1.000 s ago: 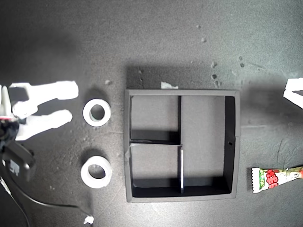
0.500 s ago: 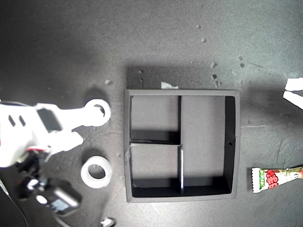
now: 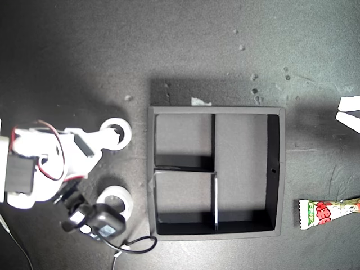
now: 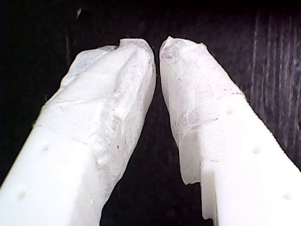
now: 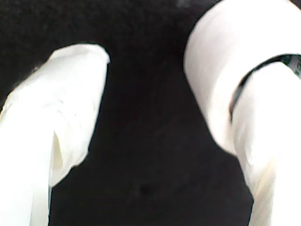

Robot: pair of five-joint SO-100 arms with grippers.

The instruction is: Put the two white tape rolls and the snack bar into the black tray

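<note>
Starting at the exterior view's left, my second gripper [image 3: 103, 147] stands with its jaws well apart and nothing clamped. One finger lies across the upper tape roll [image 3: 125, 135] and seems to reach into its centre hole, though the blurred second wrist view leaves that uncertain. The lower tape roll [image 3: 121, 194] lies flat just beside this gripper's body, partly hidden by the wrist camera, and is the next nearest thing to it. Both rolls are rings, so neither has a long axis to line up with.

The black tray [image 3: 216, 110] lies ahead of the fingertips, a short carry beyond the upper roll, with all three compartments bare; the two small ones are the nearer. The snack bar [image 3: 326, 212] lies past the tray's far side from this gripper, well apart from it, its long axis running away from the tray. It sits near my first gripper [image 3: 349, 112], whose jaws are almost closed on nothing, so that arm looks better placed for it. The dark table [image 3: 169, 45] is flat and speckled, with open room around everything.
</note>
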